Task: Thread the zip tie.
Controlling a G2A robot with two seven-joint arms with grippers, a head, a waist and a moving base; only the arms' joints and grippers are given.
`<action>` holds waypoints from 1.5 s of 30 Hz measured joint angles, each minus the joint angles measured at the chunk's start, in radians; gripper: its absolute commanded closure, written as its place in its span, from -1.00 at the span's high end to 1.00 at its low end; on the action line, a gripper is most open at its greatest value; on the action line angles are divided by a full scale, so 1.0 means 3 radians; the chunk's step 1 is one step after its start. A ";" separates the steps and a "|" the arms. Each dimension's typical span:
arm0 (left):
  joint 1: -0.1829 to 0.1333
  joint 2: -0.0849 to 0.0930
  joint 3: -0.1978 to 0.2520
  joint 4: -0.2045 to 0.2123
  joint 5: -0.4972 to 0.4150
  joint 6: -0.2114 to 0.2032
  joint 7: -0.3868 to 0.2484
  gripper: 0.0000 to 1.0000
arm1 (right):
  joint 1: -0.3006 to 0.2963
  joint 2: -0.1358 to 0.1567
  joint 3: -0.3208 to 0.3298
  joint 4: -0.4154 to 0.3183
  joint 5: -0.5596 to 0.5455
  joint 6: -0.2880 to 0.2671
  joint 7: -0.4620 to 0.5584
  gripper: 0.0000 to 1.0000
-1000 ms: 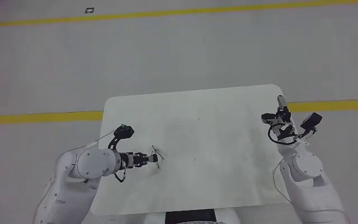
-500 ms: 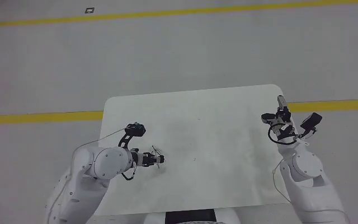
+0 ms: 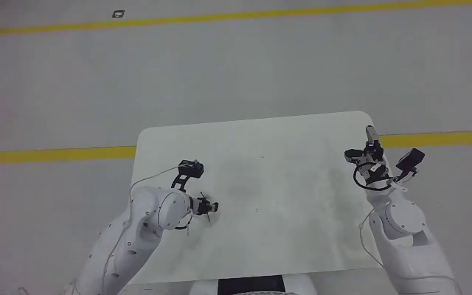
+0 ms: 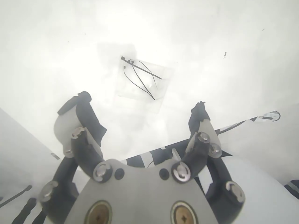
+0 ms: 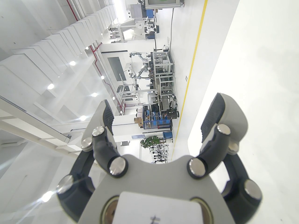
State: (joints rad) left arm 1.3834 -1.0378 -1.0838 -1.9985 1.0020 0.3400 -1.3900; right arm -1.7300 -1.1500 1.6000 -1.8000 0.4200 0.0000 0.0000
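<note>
The top view looks down on the table point(image 3: 295, 169), which the left wrist view shares closely; the right wrist view faces the hall point(image 5: 149, 71).

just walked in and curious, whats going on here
The robot's left end effector hangs open above the white table, just short of a few thin black plastic zip ties lying loose on a clear plastic sheet. Nothing is gripped and no tie is threaded yet. The right end effector is open and empty near the table's right edge, pointing away toward the room.
</note>
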 measured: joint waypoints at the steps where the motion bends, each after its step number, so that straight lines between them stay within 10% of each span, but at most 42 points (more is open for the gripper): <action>1: 0.0000 0.0000 0.0000 0.0000 0.0000 0.0000 0.0000 1.00 | 0.0000 0.0000 0.0000 0.0000 0.0000 0.0000 0.0000 1.00; 12: 0.0047 -0.0041 -0.0177 -0.0046 -0.0149 0.0000 -0.0001 1.00 | 0.0000 0.0000 0.0000 0.0000 0.0000 0.0000 0.0000 1.00; 25: 0.0151 -0.0153 0.0086 -0.0003 0.0512 0.0000 0.0000 1.00 | 0.0000 0.0000 0.0000 0.0000 0.0000 0.0000 0.0000 1.00; 45: 0.0190 -0.0223 -0.0133 0.0150 0.0129 0.0000 0.0000 1.00 | 0.0000 0.0000 0.0000 0.0000 0.0000 0.0000 0.0000 1.00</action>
State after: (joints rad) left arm 1.4404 -1.1047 -1.1237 -1.9536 1.0406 0.3400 -1.3900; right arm -1.7300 -1.1500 1.6000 -1.8000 0.4200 0.0000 0.0000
